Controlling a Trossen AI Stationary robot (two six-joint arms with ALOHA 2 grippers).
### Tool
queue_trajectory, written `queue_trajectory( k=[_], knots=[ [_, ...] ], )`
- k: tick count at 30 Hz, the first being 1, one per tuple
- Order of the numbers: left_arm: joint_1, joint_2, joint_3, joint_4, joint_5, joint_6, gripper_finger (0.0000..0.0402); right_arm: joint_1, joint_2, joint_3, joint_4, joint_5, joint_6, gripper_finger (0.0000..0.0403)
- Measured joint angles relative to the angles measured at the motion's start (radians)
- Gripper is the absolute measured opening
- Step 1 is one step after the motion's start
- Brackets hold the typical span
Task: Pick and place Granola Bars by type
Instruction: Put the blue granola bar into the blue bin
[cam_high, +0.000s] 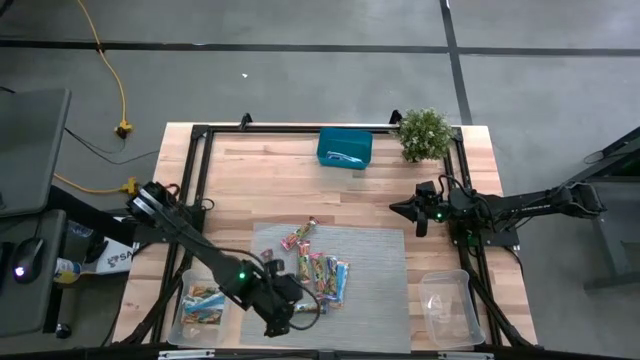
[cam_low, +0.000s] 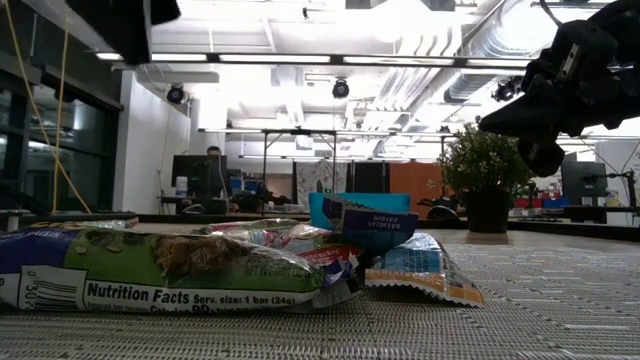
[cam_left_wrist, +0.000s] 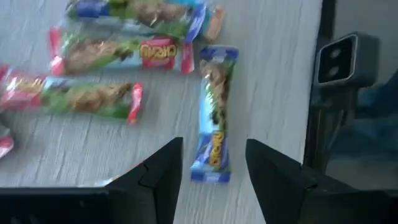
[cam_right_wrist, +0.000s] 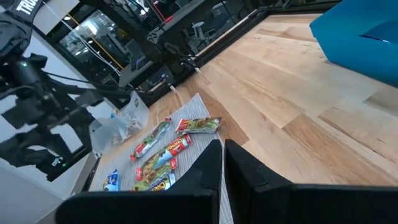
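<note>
Several granola bars (cam_high: 322, 275) lie in a loose pile on a grey mat; some are red and green, some light blue. More bars (cam_high: 203, 305) lie in the left clear tub. My left gripper (cam_left_wrist: 214, 171) is open above the mat's near edge. Its fingers are still well above one end of a light blue bar (cam_left_wrist: 213, 112) that lies flat on the mat, apart from the pile. My right gripper (cam_high: 407, 210) is shut and hovers over bare wood to the right of the mat, away from the bars.
An empty clear tub (cam_high: 446, 305) sits at the near right. A teal box (cam_high: 345, 147) and a potted plant (cam_high: 425, 133) stand at the far edge. A black frame (cam_high: 200, 180) runs around the table. A camera mount (cam_left_wrist: 339, 59) stands at the mat's near edge.
</note>
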Motion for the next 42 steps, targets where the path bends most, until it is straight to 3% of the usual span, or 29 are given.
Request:
queue_trajectory(
  k=[10,36,42],
  knots=[
    [0.012,0.091,0.003,0.103,0.030,0.115,0.0172,0.000,0.001,0.000,0.002,0.000,0.000,0.0000],
    [0.013,0.176,0.002,0.127,0.008,0.269,0.0173,0.000,0.001,0.000,0.001,0.000,0.000,0.0000],
    [0.013,0.186,0.002,0.127,0.033,0.275,0.0211,0.000,0.001,0.000,0.001,0.000,0.000,0.0000]
  ],
)
